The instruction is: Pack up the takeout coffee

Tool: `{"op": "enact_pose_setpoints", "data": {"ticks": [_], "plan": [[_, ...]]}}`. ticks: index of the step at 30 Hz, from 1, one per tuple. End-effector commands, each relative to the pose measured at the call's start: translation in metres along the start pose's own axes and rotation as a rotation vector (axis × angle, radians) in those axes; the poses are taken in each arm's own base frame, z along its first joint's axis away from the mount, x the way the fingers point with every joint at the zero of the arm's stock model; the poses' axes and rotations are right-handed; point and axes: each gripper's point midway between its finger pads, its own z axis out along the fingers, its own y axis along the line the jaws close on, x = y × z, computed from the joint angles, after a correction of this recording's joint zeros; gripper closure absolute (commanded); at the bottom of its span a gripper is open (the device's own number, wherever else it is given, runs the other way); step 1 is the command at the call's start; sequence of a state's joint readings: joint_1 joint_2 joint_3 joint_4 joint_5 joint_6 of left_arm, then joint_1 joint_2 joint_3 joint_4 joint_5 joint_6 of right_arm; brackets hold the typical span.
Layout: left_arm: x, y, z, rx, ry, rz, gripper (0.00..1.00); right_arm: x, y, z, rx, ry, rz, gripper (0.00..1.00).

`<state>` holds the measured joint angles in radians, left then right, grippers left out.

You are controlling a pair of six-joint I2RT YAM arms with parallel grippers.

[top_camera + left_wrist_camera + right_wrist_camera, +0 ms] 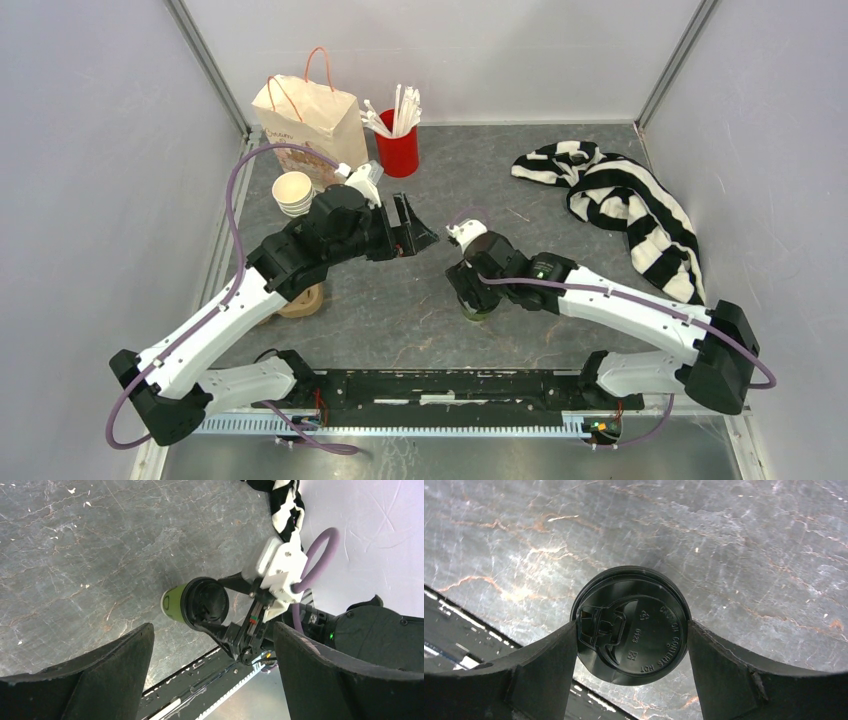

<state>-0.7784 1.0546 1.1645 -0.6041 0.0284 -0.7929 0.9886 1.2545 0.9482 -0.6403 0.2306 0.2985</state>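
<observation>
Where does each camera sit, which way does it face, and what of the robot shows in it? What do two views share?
Top external: above and behind the bases, looking down on the grey marbled table; both arms show, with left gripper and right gripper.
Left wrist: looks between its own open fingers across the table at the green paper cup with a round black plastic lid.
Right wrist: looks straight down; its fingers meet that lid's sides.
Shared: both wrist views show this cup.
</observation>
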Motion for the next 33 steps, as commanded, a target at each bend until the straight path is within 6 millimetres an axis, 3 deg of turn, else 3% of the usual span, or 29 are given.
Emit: {"op": "enact_pose_setpoints", "data": {"ticks": [1,5,11,16,23,28,33], "plan": [[-0.003,0.0,-0.004,0.005,-0.014,-0.009,0.06,0.062,-0.053,0.006,0.223,0.191,-0.032,0.18],[0.0,-0.001,-0.001,0.009,0.002,-0.009,0.06,0.059,-0.081,0.008,0.28,0.147,0.075,0.17],[-0.002,-0.006,0.002,0.022,0.01,0.001,0.06,0.062,-0.143,0.011,0.445,0.136,0.198,0.16],[-0.002,-0.008,0.004,0.024,0.019,0.005,0.06,0.076,-0.188,0.014,0.526,0.152,0.324,0.16],[0.001,-0.005,0.008,0.007,0.048,0.02,0.06,0.1,-0.249,-0.005,0.662,0.163,0.49,0.15],[-0.002,-0.007,0.012,-0.001,0.071,0.048,0.06,0.104,-0.269,-0.014,0.69,0.157,0.534,0.13],[-0.008,-0.008,0.017,-0.004,0.089,0.077,0.06,0.085,-0.268,-0.018,0.64,0.12,0.523,0.06]]}}
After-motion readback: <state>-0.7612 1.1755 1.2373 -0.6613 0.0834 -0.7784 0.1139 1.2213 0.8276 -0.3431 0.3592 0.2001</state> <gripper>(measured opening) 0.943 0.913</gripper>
